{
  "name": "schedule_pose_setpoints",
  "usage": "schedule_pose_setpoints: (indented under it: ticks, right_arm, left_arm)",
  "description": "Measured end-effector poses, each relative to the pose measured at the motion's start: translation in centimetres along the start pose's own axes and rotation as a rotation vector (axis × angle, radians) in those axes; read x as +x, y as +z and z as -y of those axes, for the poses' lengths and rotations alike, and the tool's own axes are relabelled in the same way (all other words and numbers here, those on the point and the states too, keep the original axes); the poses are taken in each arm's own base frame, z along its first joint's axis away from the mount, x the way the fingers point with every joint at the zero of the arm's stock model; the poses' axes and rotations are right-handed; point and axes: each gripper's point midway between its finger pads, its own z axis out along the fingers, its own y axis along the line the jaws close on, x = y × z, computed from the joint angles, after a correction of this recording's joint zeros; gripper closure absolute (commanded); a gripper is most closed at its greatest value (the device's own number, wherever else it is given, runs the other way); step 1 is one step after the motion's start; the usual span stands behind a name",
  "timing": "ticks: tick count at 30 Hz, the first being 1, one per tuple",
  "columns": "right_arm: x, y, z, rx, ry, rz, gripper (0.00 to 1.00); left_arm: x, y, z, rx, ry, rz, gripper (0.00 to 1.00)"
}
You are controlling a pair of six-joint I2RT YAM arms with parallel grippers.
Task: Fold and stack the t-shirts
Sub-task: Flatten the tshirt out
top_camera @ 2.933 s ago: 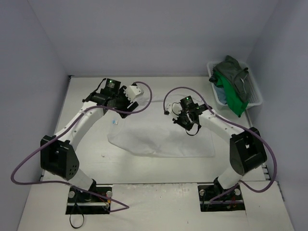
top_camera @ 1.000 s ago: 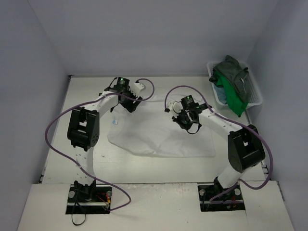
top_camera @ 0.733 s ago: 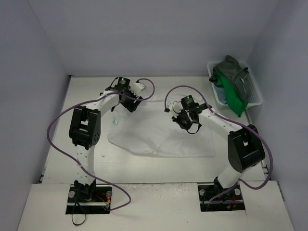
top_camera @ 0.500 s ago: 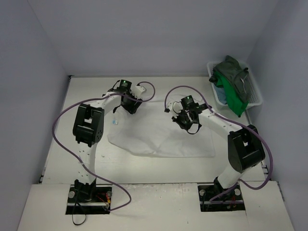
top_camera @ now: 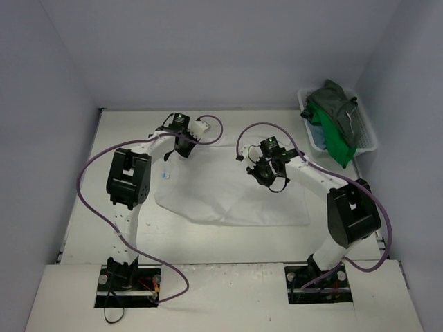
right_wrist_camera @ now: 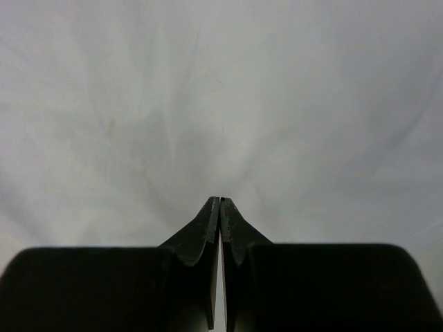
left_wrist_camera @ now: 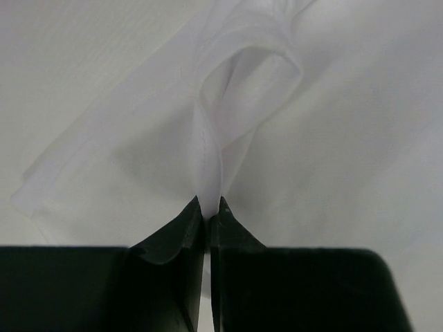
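Now that our left gripper (left_wrist_camera: pixel 208 209) has snapped shut on a raised pinch of the spread-out white cloth t-shirt (top_camera: pixel 235 197) lying mid-way across the table (top_camera: pixel 228 243), with our right gripper (right_wrist_camera: pixel 219 204) closed over its middle, we judge folding can start

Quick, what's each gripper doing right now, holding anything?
Left gripper: closed on a fold of the white t-shirt.
Right gripper: closed; cannot tell if it pinches cloth.

Four shirts I count: white shirt (top_camera: pixel 235 200), grey-green shirt (top_camera: pixel 336 98), green shirt (top_camera: pixel 333 138), teal shirt (top_camera: pixel 314 131). One basket (top_camera: pixel 369 135), one table (top_camera: pixel 104 159). Two pincers of mine: left pincer (left_wrist_camera: pixel 208 207), right pincer (right_wrist_camera: pixel 220 202).
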Motion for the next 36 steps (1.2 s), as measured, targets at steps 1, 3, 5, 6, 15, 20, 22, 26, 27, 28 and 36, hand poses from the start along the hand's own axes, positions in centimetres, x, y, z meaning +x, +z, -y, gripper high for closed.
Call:
schedule_pose_setpoints:
  ticks: [1,3,5,6,15,20,22,26,27,28,36]
  right_arm:
    - [0.0,0.1,0.0,-0.001,0.001,0.002,1.0]
    - [-0.1,0.5,0.0,-0.007,0.002,0.003,1.0]
    - [0.2,1.0,-0.1,-0.015,0.005,-0.008,1.0]
    - [0.4,1.2,-0.2,-0.019,0.006,-0.013,1.0]
    - [1.5,2.6,-0.5,-0.038,0.012,-0.046,1.0]
    - [1.8,2.8,-0.7,-0.042,0.013,-0.052,1.0]
    - [2.0,2.9,-0.7,-0.043,0.014,-0.055,1.0]
    - [2.0,2.9,-0.8,-0.044,0.015,-0.056,1.0]
    - [2.1,3.0,-0.8,-0.045,0.015,-0.057,1.0]
    - [2.1,3.1,-0.8,-0.045,0.015,-0.058,1.0]
    - [2.8,3.9,-1.1,-0.062,0.021,-0.081,1.0]
  left_arm:
    - [0.0,0.0,0.0,-0.002,0.0,-0.001,0.98]
    - [0.0,0.0,-0.2,-0.013,0.001,-0.004,0.99]
    - [0.0,-0.1,-0.5,-0.023,0.003,-0.005,0.99]
    - [-0.2,-0.2,-0.6,-0.03,0.005,-0.004,0.99]
    - [-4.2,-2.0,-3.9,-0.158,0.034,0.072,0.99]
    - [-8.5,-3.2,-6.7,-0.262,0.062,0.165,0.99]
    - [-9.7,-2.6,-7.9,-0.297,0.077,0.186,0.99]
    - [-9.2,1.0,-9.3,-0.342,0.103,0.156,0.99]
    - [-8.7,2.1,-9.5,-0.347,0.11,0.139,0.99]
    - [-8.1,3.3,-9.6,-0.35,0.116,0.12,0.98]
    - [-8.4,6.3,-12.6,-0.486,0.141,0.108,0.6]
